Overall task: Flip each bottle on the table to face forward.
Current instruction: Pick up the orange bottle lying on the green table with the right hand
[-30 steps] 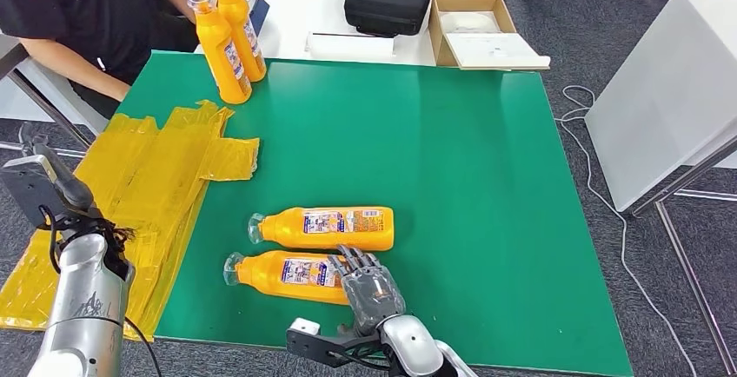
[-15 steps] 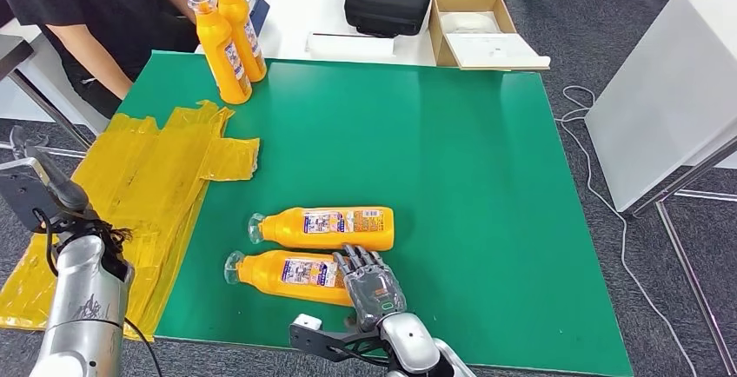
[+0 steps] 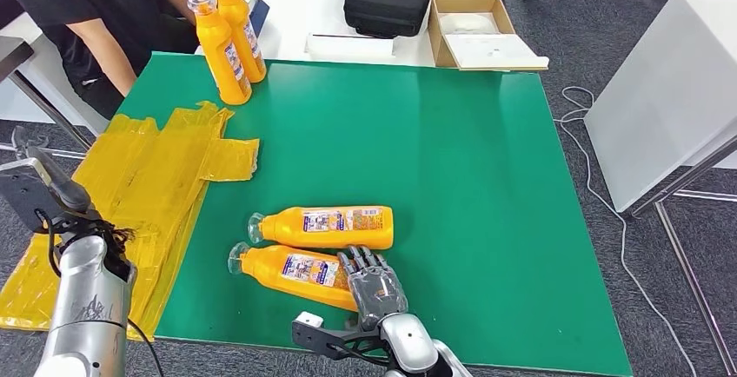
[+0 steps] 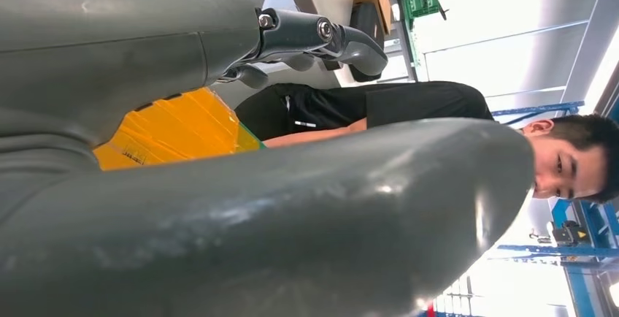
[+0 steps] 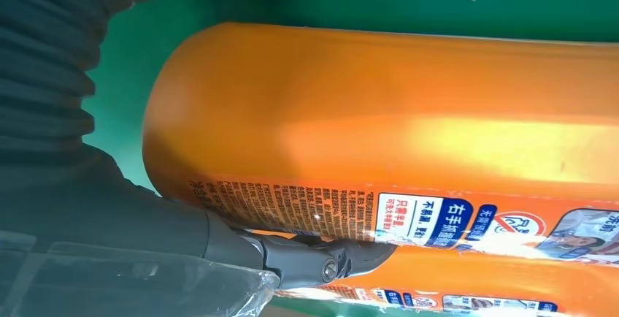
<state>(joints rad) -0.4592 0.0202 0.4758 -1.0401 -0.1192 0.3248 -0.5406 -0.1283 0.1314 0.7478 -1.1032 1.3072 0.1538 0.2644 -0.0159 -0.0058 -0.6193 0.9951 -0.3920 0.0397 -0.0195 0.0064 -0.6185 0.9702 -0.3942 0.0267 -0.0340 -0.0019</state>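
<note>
The right hand [image 3: 374,286] covers the flat end of the near bottle [image 3: 291,269], but that end shows in the right wrist view. Its fingers rest against the bottle but do not grip it. This bottle lies near the table's [image 3: 469,177] front edge, just beside the second lying bottle [image 3: 326,227]. Since a moment ago its cap end has swung away from the front edge. The left hand [image 4: 292,207] is open and empty. Two standing bottles [image 3: 228,42] are at the far left corner.
</note>
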